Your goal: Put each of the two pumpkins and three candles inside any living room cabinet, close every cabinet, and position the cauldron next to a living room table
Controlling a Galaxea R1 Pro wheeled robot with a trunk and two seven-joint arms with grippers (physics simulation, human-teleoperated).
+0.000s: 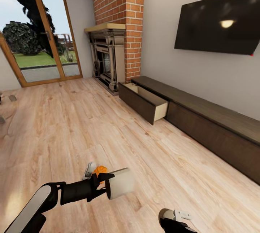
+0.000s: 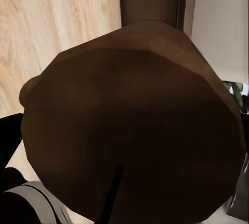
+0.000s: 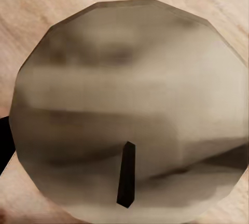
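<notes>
Filling both wrist views, a candle top with a dark wick sits close against each camera: one brownish candle (image 2: pixel 135 125), one paler candle (image 3: pixel 129 109). Seen from the head, the left gripper (image 1: pixel 103 182) appears closed around a pale cylinder beside an orange pumpkin (image 1: pixel 100 170); the right gripper (image 1: pixel 177 218) shows too little to judge (jaws hidden). Beyond bare plank floor (image 1: pixel 72 124), the dark cabinet (image 1: pixel 216 124) has one drawer (image 1: pixel 144 101) pulled open, pale inside.

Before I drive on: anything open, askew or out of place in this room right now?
One drawer of the cabinet stands pulled out at the end by the fireplace, its pale inside showing and apparently empty; the other fronts sit flush. A candle sits at the left arm's end, with something orange on the floor behind it. Nothing looks spilled or damaged.
</notes>
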